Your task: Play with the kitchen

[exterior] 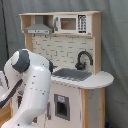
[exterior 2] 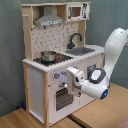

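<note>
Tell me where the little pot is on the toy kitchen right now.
In the second exterior view, the pot sits on the hob at the counter's left end, left of the sink and black faucet.

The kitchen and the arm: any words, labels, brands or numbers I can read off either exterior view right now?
None can be read.
Microwave keypad on the kitchen: dark marks, too blurred to read.
Knobs on the front panel: markings around them, illegible.
Robot arm: a blue light near the wrist, no legible brand.
</note>
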`<state>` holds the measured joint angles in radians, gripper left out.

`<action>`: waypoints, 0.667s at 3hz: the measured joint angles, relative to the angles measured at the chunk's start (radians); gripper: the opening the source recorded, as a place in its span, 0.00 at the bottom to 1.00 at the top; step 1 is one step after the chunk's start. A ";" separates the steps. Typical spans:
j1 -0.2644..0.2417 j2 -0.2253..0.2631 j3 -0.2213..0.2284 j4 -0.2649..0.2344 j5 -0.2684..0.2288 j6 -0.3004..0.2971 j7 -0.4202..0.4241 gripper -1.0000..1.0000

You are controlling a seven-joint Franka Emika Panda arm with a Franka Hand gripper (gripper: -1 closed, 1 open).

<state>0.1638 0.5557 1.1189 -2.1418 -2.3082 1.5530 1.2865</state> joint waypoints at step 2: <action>-0.002 0.061 -0.083 0.114 -0.047 0.097 -0.037 1.00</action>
<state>0.1619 0.6164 1.0363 -2.0281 -2.3555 1.6502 1.2490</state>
